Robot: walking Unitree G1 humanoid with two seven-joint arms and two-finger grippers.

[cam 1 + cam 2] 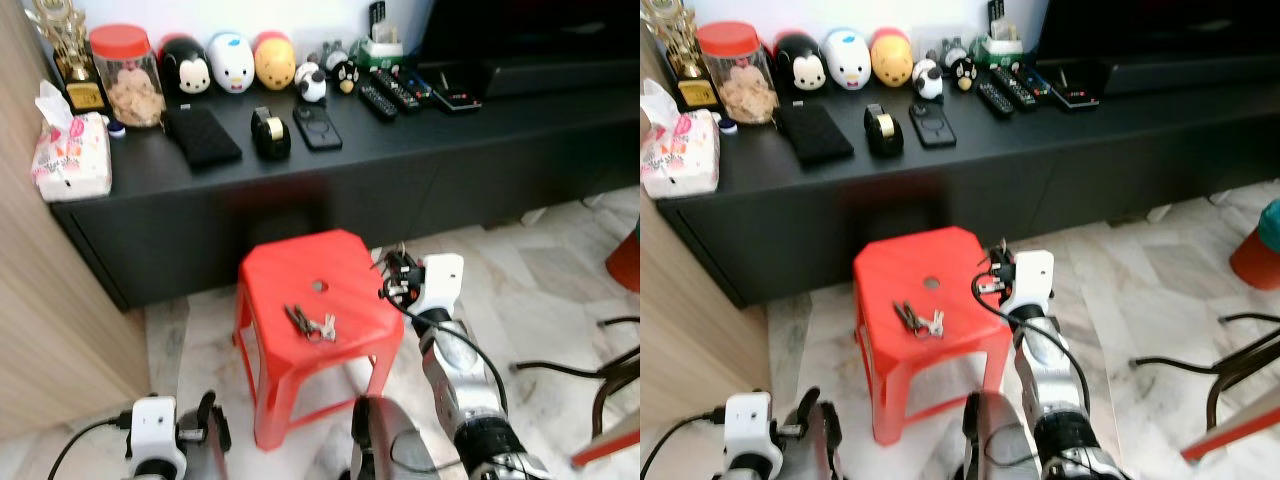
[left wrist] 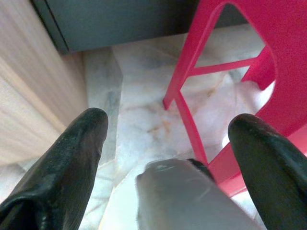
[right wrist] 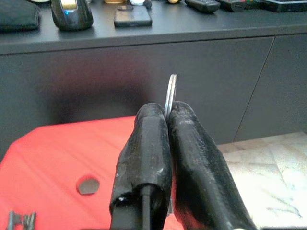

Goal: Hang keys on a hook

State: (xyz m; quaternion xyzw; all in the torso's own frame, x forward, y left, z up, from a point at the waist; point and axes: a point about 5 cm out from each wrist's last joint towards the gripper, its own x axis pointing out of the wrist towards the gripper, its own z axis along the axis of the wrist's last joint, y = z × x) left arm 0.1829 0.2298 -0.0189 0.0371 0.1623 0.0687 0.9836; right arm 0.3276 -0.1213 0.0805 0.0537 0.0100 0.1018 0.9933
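A long black cabinet [image 1: 420, 150] runs along the wall above a pale marble floor [image 1: 540, 290], with a wood panel [image 1: 40, 300] at its left end. Before it stands one red stool [image 1: 310, 300], and the keys [image 1: 312, 323] lie on its seat, just in front of the centre hole. On the cabinet's left end sit a tissue pack [image 1: 72, 155] and a red-lidded jar [image 1: 128, 75] filled with pale snacks; three round plush toys [image 1: 232, 62] line the back edge, with a black pouch [image 1: 200, 135], a tape dispenser [image 1: 270, 133] and a phone [image 1: 318, 127] in front, and several remotes [image 1: 395, 92] further right. The right gripper [image 3: 169, 115] hovers at the stool's right edge, fingers pressed together on a thin metal ring [image 3: 170, 93]. The left gripper [image 2: 168, 139] hangs low beside the stool's legs, fingers spread wide, holding nothing.
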